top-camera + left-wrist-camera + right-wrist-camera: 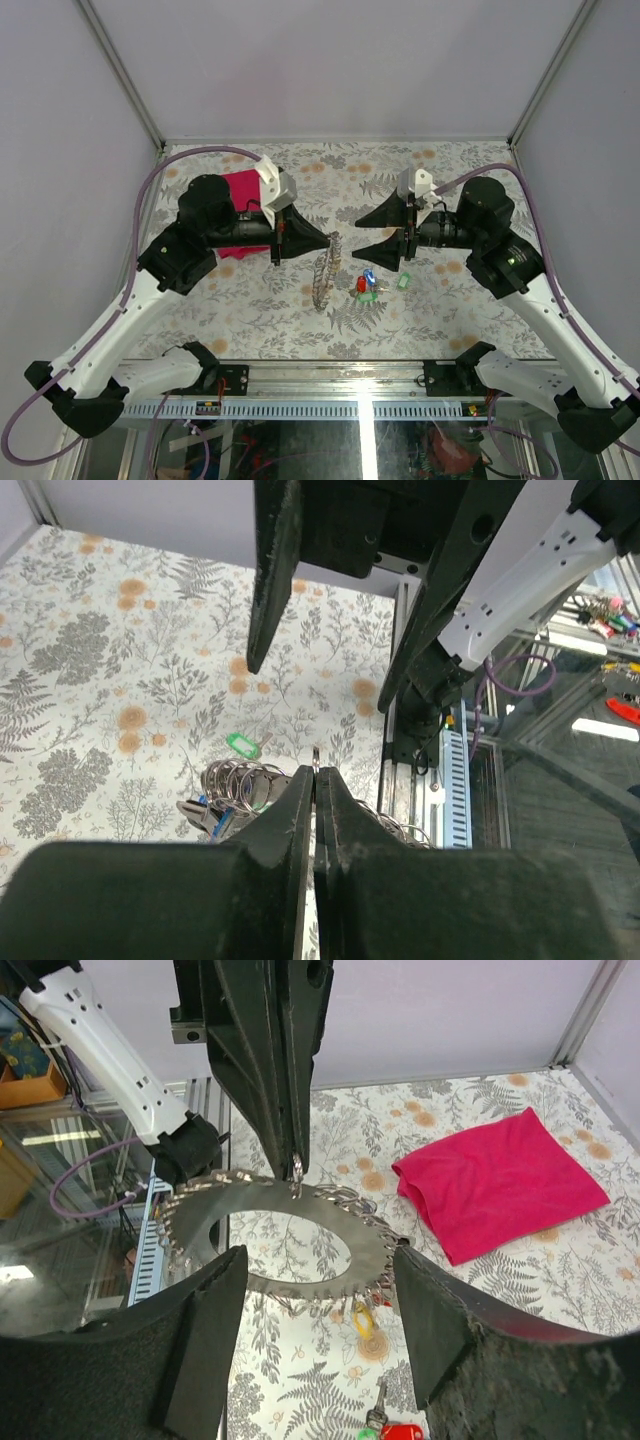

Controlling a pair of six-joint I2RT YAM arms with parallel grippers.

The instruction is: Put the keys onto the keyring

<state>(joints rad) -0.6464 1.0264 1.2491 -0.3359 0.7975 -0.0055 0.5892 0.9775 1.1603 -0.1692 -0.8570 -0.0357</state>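
The keyring (322, 272) is a large grey toothed ring, held upright and edge-on between the arms. My left gripper (330, 241) is shut on its top rim; its jaws (316, 772) pinch the thin edge. In the right wrist view the keyring (390, 1250) faces me, and a yellow-tagged key (365, 1320) hangs at its lower rim. My right gripper (357, 241) is open and empty just right of the ring, both its fingers (205, 1330) short of it without touching. Red, blue and green keys (365, 285) lie on the table below. A green-tagged key (403, 282) lies apart.
A magenta cloth (240, 190) lies at the back left, behind the left arm; it also shows in the right wrist view (500, 1180). The floral table (450, 320) is walled on three sides. The metal rail (330, 375) runs along the near edge.
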